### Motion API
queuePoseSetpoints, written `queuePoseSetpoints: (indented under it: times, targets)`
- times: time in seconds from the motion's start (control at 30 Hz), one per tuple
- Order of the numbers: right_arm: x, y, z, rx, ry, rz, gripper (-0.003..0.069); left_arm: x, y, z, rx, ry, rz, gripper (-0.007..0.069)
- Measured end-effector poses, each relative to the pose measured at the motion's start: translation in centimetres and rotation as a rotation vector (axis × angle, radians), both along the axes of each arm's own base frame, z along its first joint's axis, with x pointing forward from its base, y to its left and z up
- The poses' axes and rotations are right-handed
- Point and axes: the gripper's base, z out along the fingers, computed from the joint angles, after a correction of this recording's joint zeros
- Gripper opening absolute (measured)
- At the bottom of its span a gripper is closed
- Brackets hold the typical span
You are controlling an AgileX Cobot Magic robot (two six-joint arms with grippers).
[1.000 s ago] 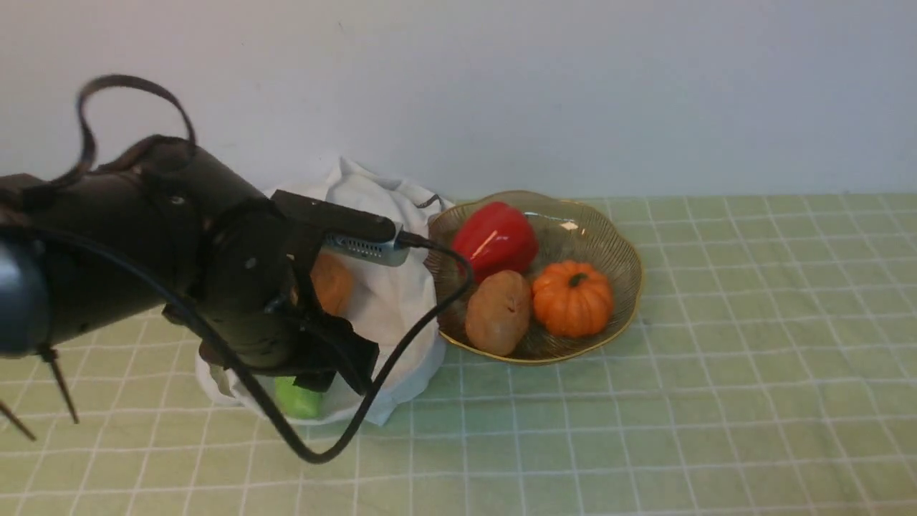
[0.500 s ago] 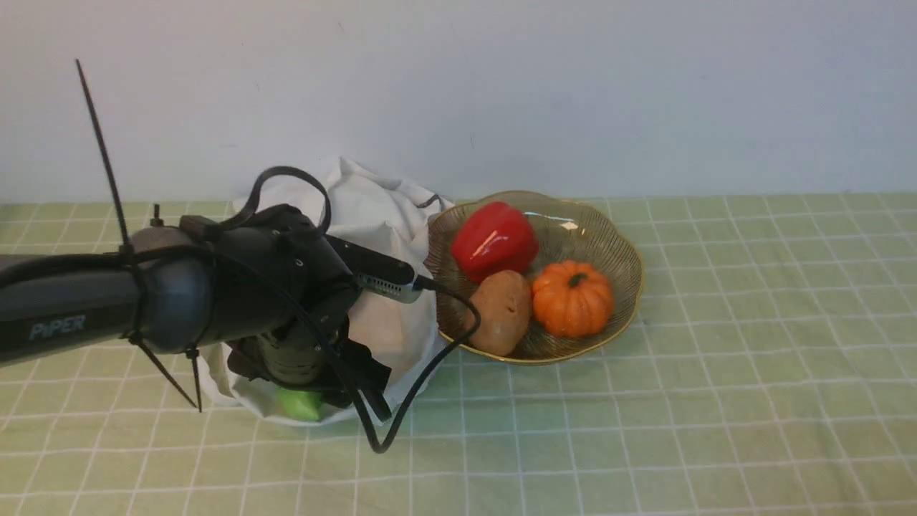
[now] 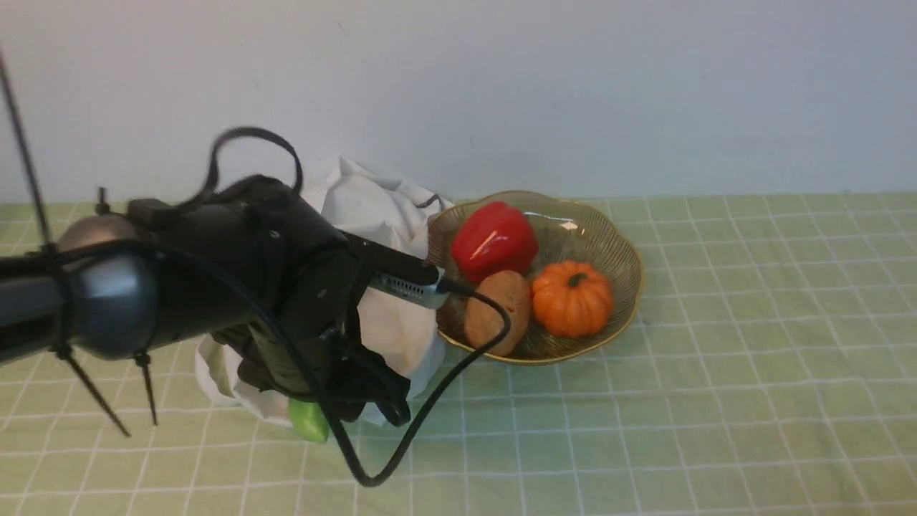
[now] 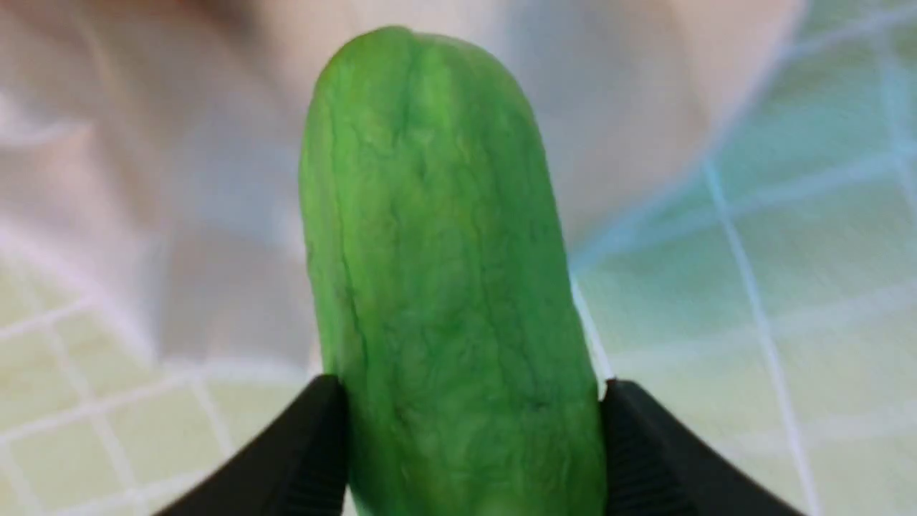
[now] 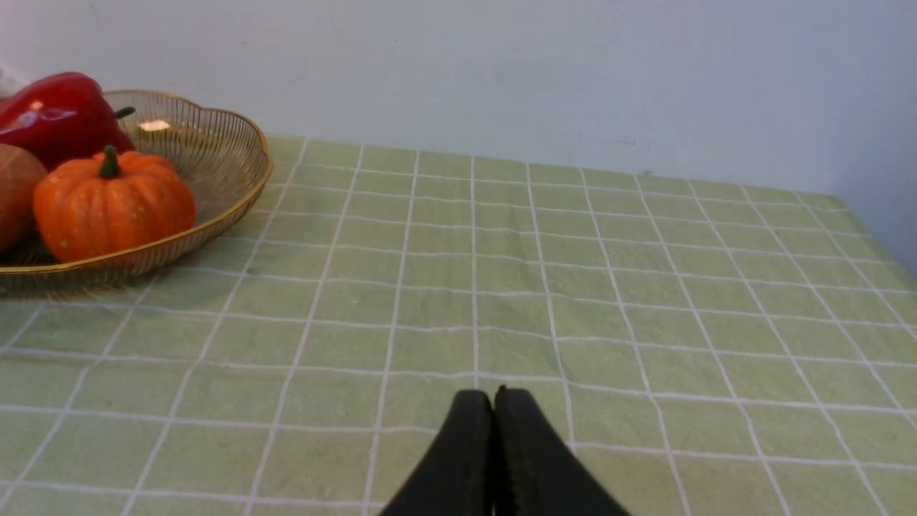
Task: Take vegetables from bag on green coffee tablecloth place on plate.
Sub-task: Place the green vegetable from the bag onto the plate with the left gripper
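My left gripper [image 3: 326, 416] is shut on the bright-green bumpy vegetable [image 3: 309, 423], held over the front edge of the white cloth bag [image 3: 390, 215]. In the left wrist view the vegetable [image 4: 437, 272] sits between both black fingers [image 4: 645, 459], with the bag [image 4: 143, 179] and the tablecloth [image 4: 788, 287] blurred behind it. The ribbed smoky-brown plate [image 3: 609, 244] with a gold rim stands to the right of the bag on the pale green grid tablecloth [image 3: 716, 394]. My right gripper [image 5: 494, 393] is shut and empty, low over the cloth, right of the plate [image 5: 215, 165].
The plate holds a red pepper [image 3: 494, 240], a brown potato [image 3: 498, 312] and an orange pumpkin [image 3: 572, 297]; the pepper [image 5: 57, 115] and pumpkin [image 5: 111, 201] also show in the right wrist view. A white wall [image 3: 573, 86] runs along the back. The left arm's cable [image 3: 430, 401] hangs toward the cloth.
My left arm dipped to the bag's front and closed on the green vegetable, then shifted a little right and up with it. The orange-brown thing seen in the bag is now hidden.
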Motion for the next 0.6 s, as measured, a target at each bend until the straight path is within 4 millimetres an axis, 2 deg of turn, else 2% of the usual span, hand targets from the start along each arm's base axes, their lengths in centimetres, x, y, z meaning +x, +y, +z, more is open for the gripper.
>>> queuePoseSetpoints:
  times: [0.03,0.1,0.17,0.3,0.4,0.47,0.53,0.57,0.6]
  targets:
    - [0.0,0.0,0.0,0.0,0.0,0.0,-0.0015,-0.1,0.0,0.3,-0.004,0.0,0.0,0.0394]
    - [0.0,0.0,0.0,0.0,0.0,0.0,-0.0015,-0.6,0.1,4.9,-0.055,-0.036,-0.003,0.0394]
    - [0.0,0.0,0.0,0.0,0.0,0.0,-0.0015,-0.6,-0.1,8.2,-0.113,-0.088,-0.008,0.0394]
    - [0.0,0.0,0.0,0.0,0.0,0.0,-0.0015,-0.2,-1.4,11.7,-0.207,-0.142,-0.068,0.0394]
    - [0.0,0.0,0.0,0.0,0.0,0.0,-0.0015,0.7,-3.2,12.1,-0.248,-0.124,-0.149,0.0394]
    - [0.0,0.0,0.0,0.0,0.0,0.0,-0.0015,1.6,-4.1,11.5,-0.25,-0.105,-0.172,0.0394]
    - [0.0,0.0,0.0,0.0,0.0,0.0,-0.0015,3.2,-5.5,9.8,-0.245,-0.067,-0.179,0.0394]
    - [0.0,0.0,0.0,0.0,0.0,0.0,-0.0015,3.2,-5.5,9.8,-0.247,-0.067,-0.179,0.0394]
    - [0.0,0.0,0.0,0.0,0.0,0.0,-0.0015,4.3,-6.2,8.9,-0.239,-0.052,-0.181,0.0394]
